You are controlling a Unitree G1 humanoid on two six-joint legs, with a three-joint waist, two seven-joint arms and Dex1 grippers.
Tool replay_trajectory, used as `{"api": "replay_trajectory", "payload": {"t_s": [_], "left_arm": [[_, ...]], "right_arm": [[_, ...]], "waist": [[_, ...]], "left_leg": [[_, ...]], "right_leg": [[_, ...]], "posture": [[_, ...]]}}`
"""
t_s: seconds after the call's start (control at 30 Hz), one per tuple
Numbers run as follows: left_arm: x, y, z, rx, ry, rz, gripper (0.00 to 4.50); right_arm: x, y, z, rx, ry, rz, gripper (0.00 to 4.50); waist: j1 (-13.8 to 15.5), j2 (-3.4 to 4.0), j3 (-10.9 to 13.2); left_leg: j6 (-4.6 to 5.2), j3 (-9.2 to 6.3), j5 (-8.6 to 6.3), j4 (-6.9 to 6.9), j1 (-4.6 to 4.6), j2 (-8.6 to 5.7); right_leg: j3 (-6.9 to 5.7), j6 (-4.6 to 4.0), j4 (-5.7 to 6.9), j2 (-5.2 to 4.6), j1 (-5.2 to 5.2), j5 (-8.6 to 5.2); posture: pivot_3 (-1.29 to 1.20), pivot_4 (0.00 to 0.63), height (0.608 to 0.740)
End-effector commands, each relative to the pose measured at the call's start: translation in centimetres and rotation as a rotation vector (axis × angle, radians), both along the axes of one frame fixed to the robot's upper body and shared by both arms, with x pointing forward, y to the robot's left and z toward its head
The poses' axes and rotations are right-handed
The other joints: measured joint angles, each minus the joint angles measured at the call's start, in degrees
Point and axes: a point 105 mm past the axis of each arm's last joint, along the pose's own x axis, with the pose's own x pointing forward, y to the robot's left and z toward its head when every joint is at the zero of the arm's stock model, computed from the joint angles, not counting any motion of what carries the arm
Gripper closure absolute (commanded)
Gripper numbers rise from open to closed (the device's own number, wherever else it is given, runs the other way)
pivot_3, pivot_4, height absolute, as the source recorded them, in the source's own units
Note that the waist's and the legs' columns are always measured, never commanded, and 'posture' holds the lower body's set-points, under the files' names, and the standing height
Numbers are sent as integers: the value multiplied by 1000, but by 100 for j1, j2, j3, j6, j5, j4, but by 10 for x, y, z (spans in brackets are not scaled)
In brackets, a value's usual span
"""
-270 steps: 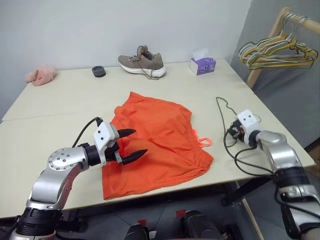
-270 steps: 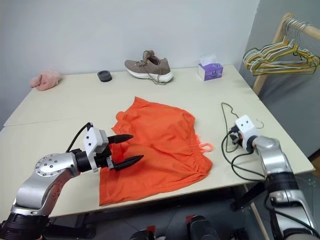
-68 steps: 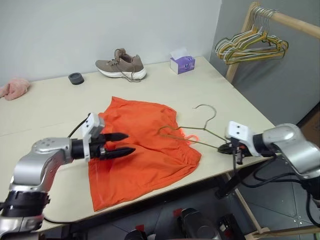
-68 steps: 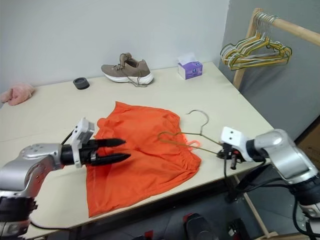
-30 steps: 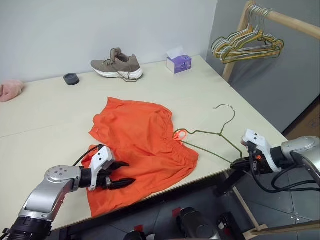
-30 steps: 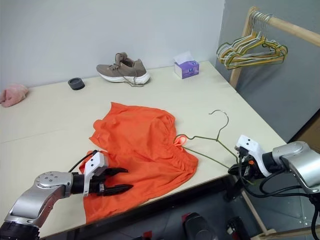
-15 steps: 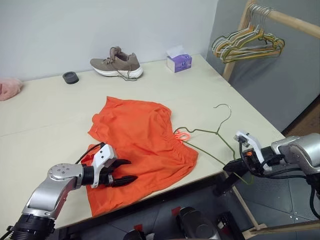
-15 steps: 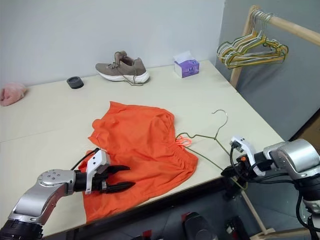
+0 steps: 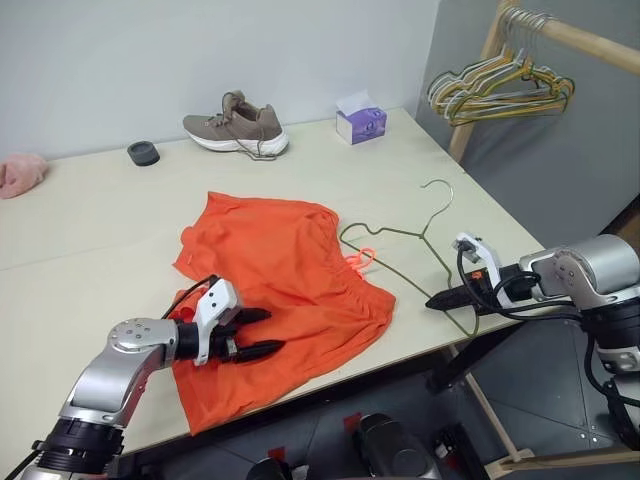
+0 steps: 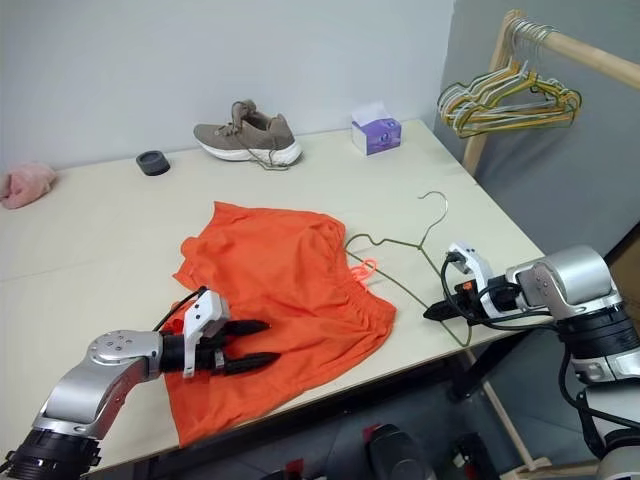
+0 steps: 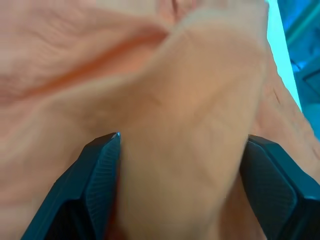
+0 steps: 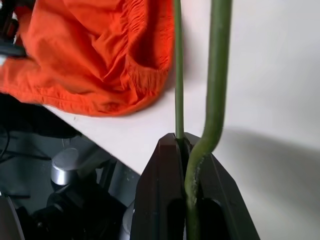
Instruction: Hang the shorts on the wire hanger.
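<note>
Orange shorts (image 9: 280, 275) lie flat mid-tabletop (image 9: 90, 250), left pincer (image 9: 262, 333) spread wide over their near-left hem, while right pincer (image 9: 440, 299) clamps wire hanger (image 9: 405, 252) just right of the waistband.

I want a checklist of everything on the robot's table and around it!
Surface: pale table, seam across it.
Job's things: orange shorts lying flat; wire hanger, far end by the waistband.
Clutter: grey shoe, tissue box, black ring, pink cloth.
Grippers: left gripper open over the shorts' hem; right gripper shut on the hanger's corner.
Cables: black wires at both wrists.
Surroundings: wooden rack holding bunched hangers; grey wall.
</note>
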Motion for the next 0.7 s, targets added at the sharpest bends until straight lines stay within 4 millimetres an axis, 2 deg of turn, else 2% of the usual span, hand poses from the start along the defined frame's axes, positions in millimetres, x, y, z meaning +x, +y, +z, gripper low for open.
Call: {"api": "replay_trajectory", "payload": {"t_s": [0.03,0.17,0.33,0.4,0.47,0.7], "left_arm": [[11,5,11,-4,-69,45,774],[18,10,12,12,-103,79,774],[32,23,16,6,-144,168,774],[31,21,16,2,-139,156,774],[29,19,15,2,-133,143,774],[26,17,14,9,-128,127,774]], "right_arm": [[-21,10,7,28,-1,143,4500],[-24,7,3,12,-19,151,4500],[2,-5,6,0,-110,12,4500],[21,-14,-4,-61,-135,-100,4500],[27,-17,-11,-93,-139,-126,4500],[36,-4,-23,-100,-134,-110,4500]], "waist": [[45,1,0],[50,0,1],[42,0,1],[12,-4,-2],[17,-3,-1],[32,0,0]], "left_leg": [[1,0,-3,0,0,0],[-1,1,-8,3,-5,0],[-1,1,-8,10,-1,-1],[-1,1,-8,14,-1,-1],[-1,3,-8,16,-2,-2],[-1,2,-8,17,-15,-1]], "right_leg": [[1,0,0,0,0,-4],[1,1,-1,0,0,-8],[1,8,1,0,2,-4],[2,11,1,0,4,-2],[6,16,2,0,3,1],[5,13,1,0,-2,0]], "posture": [[-249,83,740],[-250,84,740],[-254,81,740],[-254,81,740],[-253,79,740],[-250,77,740]]}}
